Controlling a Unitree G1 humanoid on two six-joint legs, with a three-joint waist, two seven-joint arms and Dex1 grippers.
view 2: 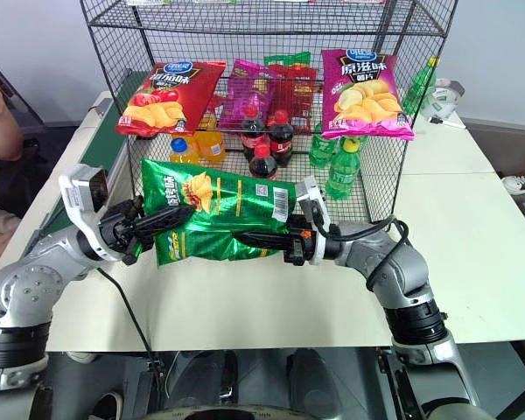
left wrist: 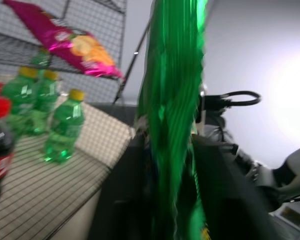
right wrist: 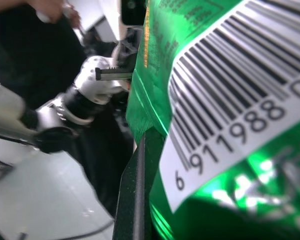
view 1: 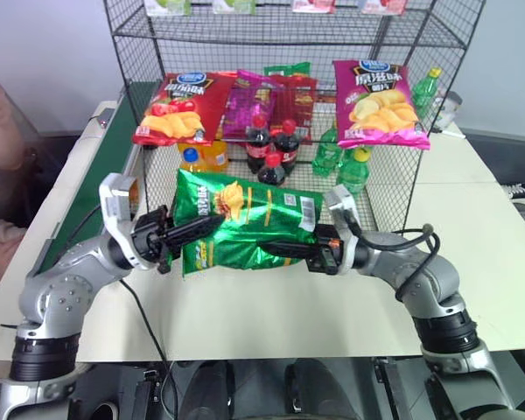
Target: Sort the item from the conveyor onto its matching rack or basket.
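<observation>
The left gripper [view 1: 195, 232] has its fingers either side of the green crisp bag [view 1: 245, 229] at the bag's left end — whether they pinch it or have slackened, I cannot tell. The bag hangs in mid-air above the table's [view 1: 472, 262] middle, in front of the rack [view 1: 394, 188] (conveyor [view 1: 79, 201] along the table's left edge). The right gripper [view 1: 276, 248] is clamped on its right end. Risk: one-sided hold — the glossy bag could sag or slip.
</observation>
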